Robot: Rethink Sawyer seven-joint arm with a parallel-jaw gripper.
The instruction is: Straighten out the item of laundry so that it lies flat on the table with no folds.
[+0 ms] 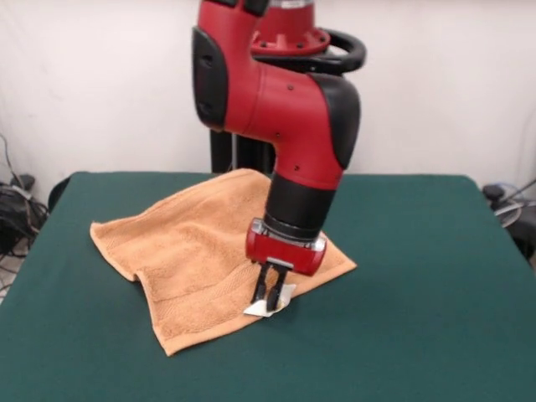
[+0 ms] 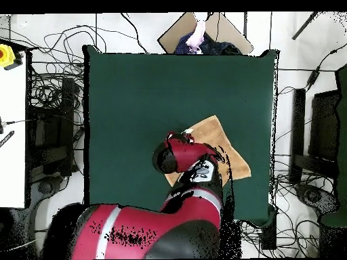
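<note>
Closest to the front camera it's just the table (image 1: pixel 435 335), a big flat sheet of dark green felt-looking stuff with a soft matte nap.

Next up is the towel (image 1: pixel 193 251), orange-tan terry, fuzzy and loopy. It sits a bit left of the table's middle in the front view, turned so it reads like a diamond. It isn't flat: there's a crease running down the near part and one left section is doubled over, so the near corner hangs out as a narrower flap. I can make out faint woven bands near that near edge.

My gripper (image 1: pixel 268 295) is right at the towel's near right edge, pointing down at a slight tilt. The two dark fingers (image 1: pixel 261 289) are pinched together on a small white tag-like bit (image 1: pixel 272 306) at the cloth's border, tips down at table level. So I'm clamped on the towel's edge there.

Above that is the red wrist block, then a black cuff, then my fat glossy red forearm bending up and back to the left towards the pedestal at the far side.

From overhead my arm covers a good chunk of the towel (image 2: pixel 218 135); the uncovered part shows as a tan wedge towards the table's right side in that view.

At the far edge overhead there are some cloths in a cardboard box (image 2: pixel 177 34).
</note>
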